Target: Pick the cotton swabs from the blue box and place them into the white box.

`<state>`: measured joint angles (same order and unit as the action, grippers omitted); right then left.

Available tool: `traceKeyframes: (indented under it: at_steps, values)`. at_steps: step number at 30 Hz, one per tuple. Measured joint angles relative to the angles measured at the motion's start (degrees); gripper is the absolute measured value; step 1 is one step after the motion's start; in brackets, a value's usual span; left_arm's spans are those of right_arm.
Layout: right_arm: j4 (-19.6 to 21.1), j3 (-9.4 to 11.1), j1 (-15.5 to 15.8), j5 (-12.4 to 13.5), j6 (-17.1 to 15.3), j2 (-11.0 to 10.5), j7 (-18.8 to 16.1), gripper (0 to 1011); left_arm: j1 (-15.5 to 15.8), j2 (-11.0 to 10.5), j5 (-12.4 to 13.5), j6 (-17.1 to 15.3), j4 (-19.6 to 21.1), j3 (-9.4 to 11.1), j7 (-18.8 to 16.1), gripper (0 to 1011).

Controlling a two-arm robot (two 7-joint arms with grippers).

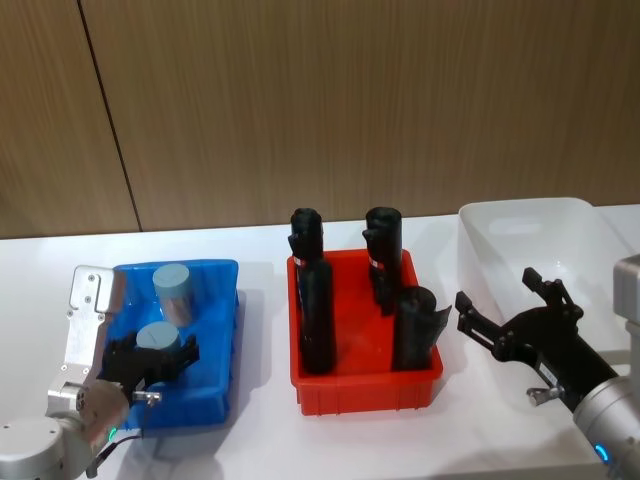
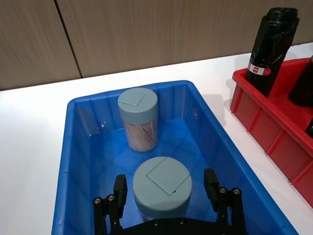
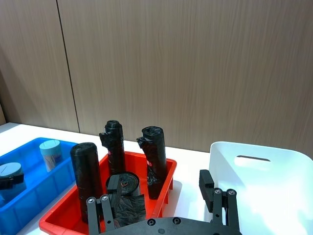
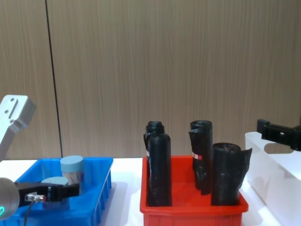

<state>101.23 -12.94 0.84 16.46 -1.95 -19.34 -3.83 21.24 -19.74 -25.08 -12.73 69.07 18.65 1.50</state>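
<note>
Two cotton swabs jars with pale blue lids stand in the blue box (image 1: 221,330): a far jar (image 1: 172,289) and a near jar (image 1: 157,339). My left gripper (image 1: 153,357) is down in the box, open, one finger on each side of the near jar (image 2: 162,187), with small gaps showing between the fingers (image 2: 120,189) and the jar. The far jar (image 2: 138,119) stands free behind it. The white box (image 1: 497,236) sits at the right. My right gripper (image 1: 506,298) hovers open at its near left corner, holding nothing.
A red bin (image 1: 366,388) with several tall black wrapped rolls (image 1: 318,315) stands between the blue box and the white box. A wood-panelled wall closes the back of the white table (image 1: 260,430).
</note>
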Motion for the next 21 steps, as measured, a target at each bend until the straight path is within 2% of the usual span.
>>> traceKeyframes:
  at_steps: [6, 14, 21]
  values:
    - [0.0, 0.0, 0.0, 0.0, 0.0, 0.0, 0.0, 1002, 0.27, 0.22, 0.14, -0.34, -0.8, -0.08, 0.19, 883]
    - [0.0, 0.0, 0.0, 0.0, 0.0, 0.0, 0.0, 1001, 0.36, 0.35, 0.52, 0.07, -1.21, -0.25, 0.21, 664]
    - [0.0, 0.0, 0.0, 0.0, 0.0, 0.0, 0.0, 1002, 0.03, 0.19, 1.33, 1.2, -0.34, -0.38, 0.19, 661]
